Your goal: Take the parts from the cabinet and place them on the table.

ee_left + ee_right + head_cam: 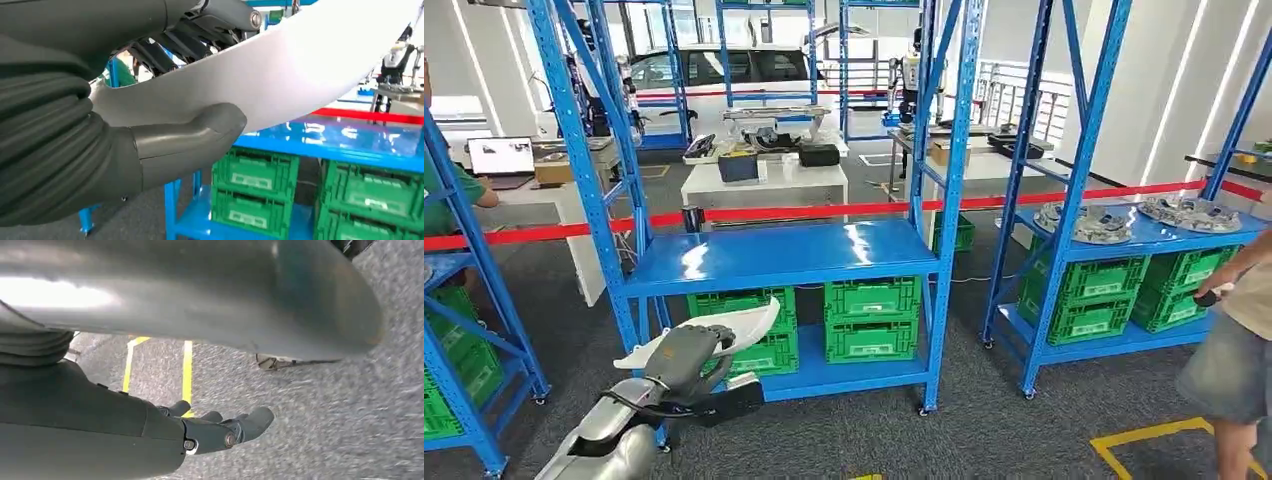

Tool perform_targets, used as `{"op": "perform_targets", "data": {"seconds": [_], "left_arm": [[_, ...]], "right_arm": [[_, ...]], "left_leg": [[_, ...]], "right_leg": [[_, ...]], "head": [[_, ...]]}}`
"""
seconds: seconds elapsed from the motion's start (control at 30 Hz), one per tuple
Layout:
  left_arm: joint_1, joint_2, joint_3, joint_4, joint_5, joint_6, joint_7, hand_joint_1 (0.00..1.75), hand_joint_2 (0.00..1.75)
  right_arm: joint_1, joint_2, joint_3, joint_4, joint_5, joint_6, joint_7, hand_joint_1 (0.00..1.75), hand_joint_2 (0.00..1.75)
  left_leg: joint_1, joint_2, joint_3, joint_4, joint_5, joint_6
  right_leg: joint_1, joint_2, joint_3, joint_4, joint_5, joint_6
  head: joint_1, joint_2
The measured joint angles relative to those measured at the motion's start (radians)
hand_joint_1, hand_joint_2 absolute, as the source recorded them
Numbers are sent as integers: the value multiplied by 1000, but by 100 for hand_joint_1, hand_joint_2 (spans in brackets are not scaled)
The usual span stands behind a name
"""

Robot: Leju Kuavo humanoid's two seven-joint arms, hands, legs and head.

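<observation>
My left hand [686, 355] holds a long, curved white part [744, 322] low in front of the blue shelving unit [774, 255], whose middle shelf is bare. In the left wrist view the white part [280, 75] runs between the thumb [200, 132] and the dark fingers [165, 50]. My right hand [215, 430] hangs over grey carpet with its fingers loosely out and nothing in them. More metal parts [1089, 222] lie on the shelf of the blue rack to the right.
Green crates [872, 318] fill the lower shelves. A red barrier tape [774, 212] runs behind the racks, with a white table [764, 180] beyond it. A person [1234, 340] stands at the right rack; another sits at the far left [454, 190]. Yellow floor lines [1144, 440] mark the carpet.
</observation>
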Motion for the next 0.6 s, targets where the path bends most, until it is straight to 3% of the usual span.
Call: {"op": "perform_targets", "data": {"seconds": [0.03, 0.07, 0.1, 0.17, 0.23, 0.27, 0.3, 0.37, 0.4, 0.43, 0.5, 0.53, 0.57, 0.6], "left_arm": [[0, 0, 0, 0, 0, 0, 0, 175, 175], [-1, 0, 0, -2, 0, 0, 0, 175, 175], [-1, 2, 0, -4, 0, 1, 2, 175, 175], [-1, 2, 0, -4, 0, 1, 0, 175, 175], [0, 3, 0, -3, 0, 1, 2, 175, 175], [0, 5, 0, -2, -1, 1, 3, 175, 175], [0, 6, 0, -2, -1, 1, 3, 175, 175], [0, 8, 0, -1, -1, 1, 3, 175, 175], [1, 10, 0, 1, -1, 1, 3, 175, 175], [3, 11, 0, 3, -1, 0, 3, 175, 175], [4, 13, 0, 3, -1, 0, 3, 175, 175], [3, 13, 0, 2, -1, 0, 3, 175, 175], [1, 13, 0, 1, -1, 0, 3, 175, 175], [-1, 13, 0, -2, -1, 0, 3, 175, 175]], "right_arm": [[0, 0, 0, 0, 0, 0, 0, 0, 0], [-2, 1, 0, 0, 0, 0, 0, 0, 0], [-3, 1, 0, 0, 0, 0, 0, 0, 0], [-1, 1, 0, 1, 0, -1, 0, 0, 0], [0, 1, 0, 1, 0, -1, 0, 0, 0], [-3, 1, 0, 1, 0, -1, 0, 0, 0], [-3, 1, 0, 1, 0, -1, 0, 0, 0], [-3, 1, 0, 1, 0, -1, 0, 0, 0], [-2, 1, 0, 1, 0, -1, 1, 0, 0], [-2, 1, 0, 1, 0, -1, 3, 0, 0], [-2, 1, 0, 1, 0, -1, 4, 0, 0], [-3, 1, 0, 1, 0, -1, 4, 0, 0], [-3, 2, 0, 1, 0, -1, 4, 0, 0], [-2, 4, 0, 1, 0, -1, 4, 0, 0]], "left_leg": [[5, 0, -15, 13, 4, -6], [2, -1, -31, 25, 7, -14], [1, -1, -37, 33, 10, -19], [0, -3, -36, 32, 21, -33], [5, -3, -41, 29, 29, -47], [6, -4, -57, 54, -14, -52], [6, -4, -72, 102, -66, -53], [6, -5, -111, 252, -162, -57], [6, -5, -123, 317, -183, -55], [5, -5, -118, 343, -175, -51], [-1, -7, -53, 271, -113, -35], [-8, -7, 5, 189, -89, -21], [-16, -9, 67, 104, -89, -7], [-21, -6, 117, 30, -118, 4]], "right_leg": [[-7, 0, 72, -102, 20, 8], [-6, 1, 121, -183, -21, 19], [2, 9, 135, -212, -33, -2], [3, 7, 125, -202, -31, -18], [3, 4, 115, -205, -18, -40], [2, 1, 105, -205, -6, -55], [2, 0, 95, -205, 2, -61], [6, 0, 74, -204, 20, -64], [9, 0, 62, -204, 29, -66], [12, 0, 50, -204, 39, -66], [19, 1, 26, -204, 58, -66], [22, 1, 16, -204, 67, -65], [21, 0, 12, -203, 75, -64], [27, 0, 6, -203, 81, -58]], "head": [[0, 0], [0, 0], [0, 0], [-1, 0], [-1, 0], [-1, 0], [-2, 0], [-2, 0], [-2, 0], [-2, 0], [-2, 0], [-2, 0], [-2, 0], [-2, 0]]}}
